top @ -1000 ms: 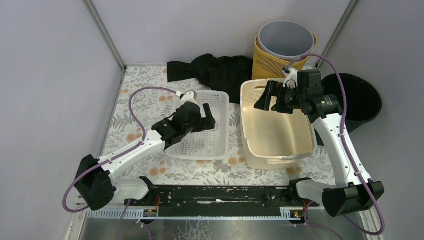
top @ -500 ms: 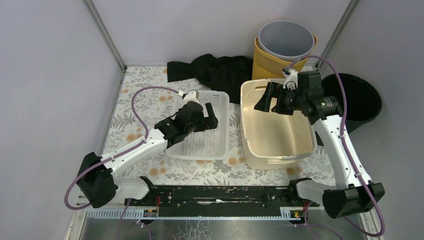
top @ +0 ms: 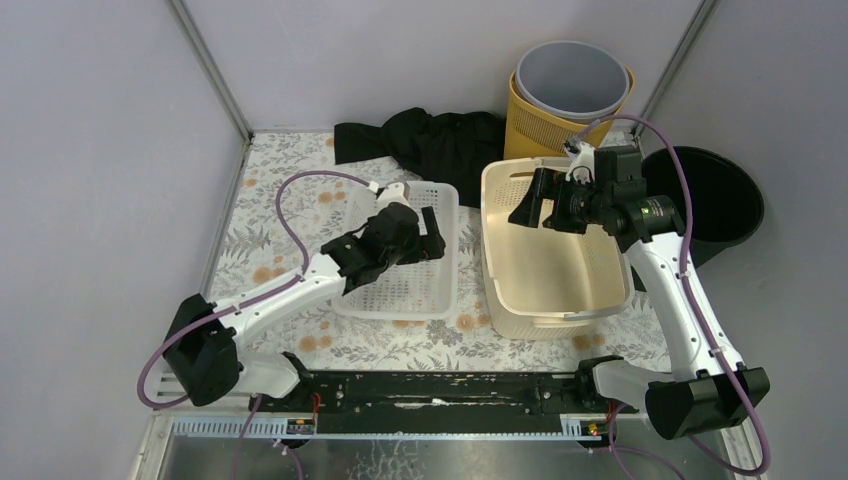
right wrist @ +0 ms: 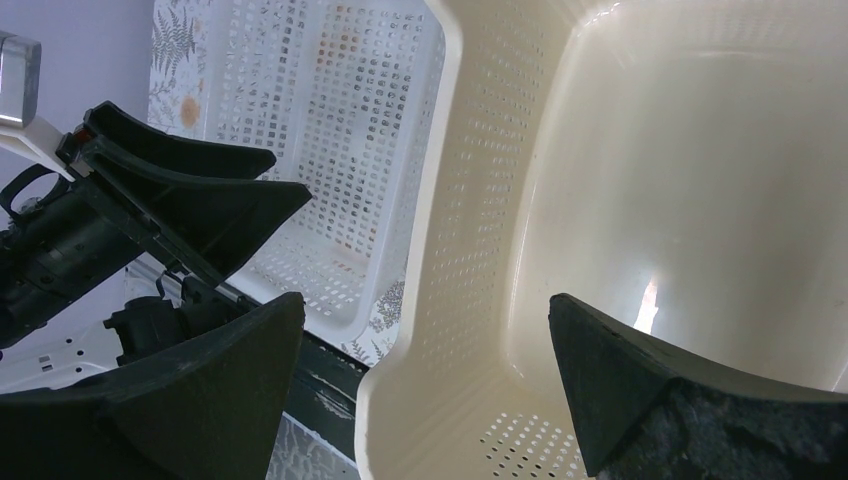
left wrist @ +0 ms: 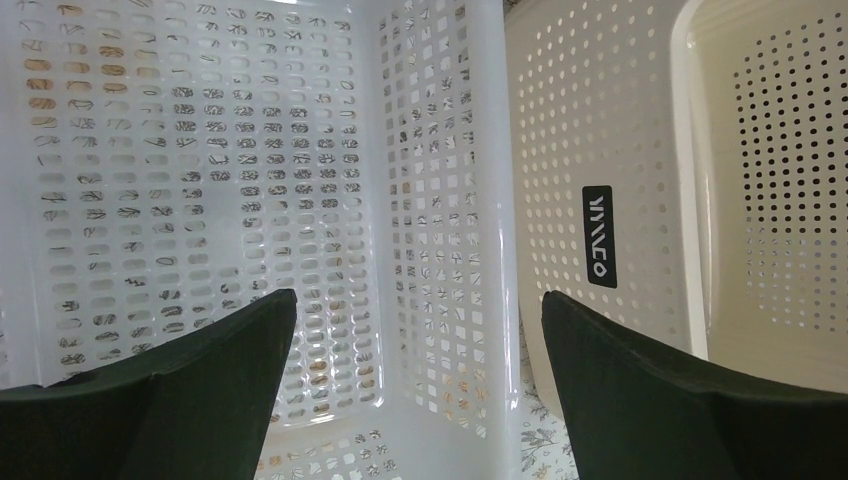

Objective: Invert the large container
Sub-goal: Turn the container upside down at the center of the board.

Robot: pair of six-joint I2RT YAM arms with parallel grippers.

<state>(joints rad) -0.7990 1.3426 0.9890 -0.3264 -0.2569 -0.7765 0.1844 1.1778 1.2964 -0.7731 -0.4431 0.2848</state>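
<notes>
The large container [top: 560,275] is a cream perforated basket standing upright, mouth up, on the right half of the table. It also shows in the left wrist view as a cream wall [left wrist: 600,150] and in the right wrist view [right wrist: 480,200]. My right gripper [top: 527,200] hangs open over its inside, both fingers within the left rim. My left gripper [top: 428,232] is open above the inside of a smaller white basket [top: 400,285], just short of its right wall [left wrist: 417,300]. Neither gripper holds anything.
The white basket [left wrist: 200,150] stands right beside the cream one, a narrow strip of floral cloth between them. A grey bucket [top: 570,80] sits in a yellow basket [top: 525,125] at the back right. A black cloth [top: 440,140] lies behind. A black round tub [top: 720,190] is at the right edge.
My left arm has moved a little to the right, bringing its gripper nearer the white basket's right wall. The right gripper has barely shifted. Both stayed open.
</notes>
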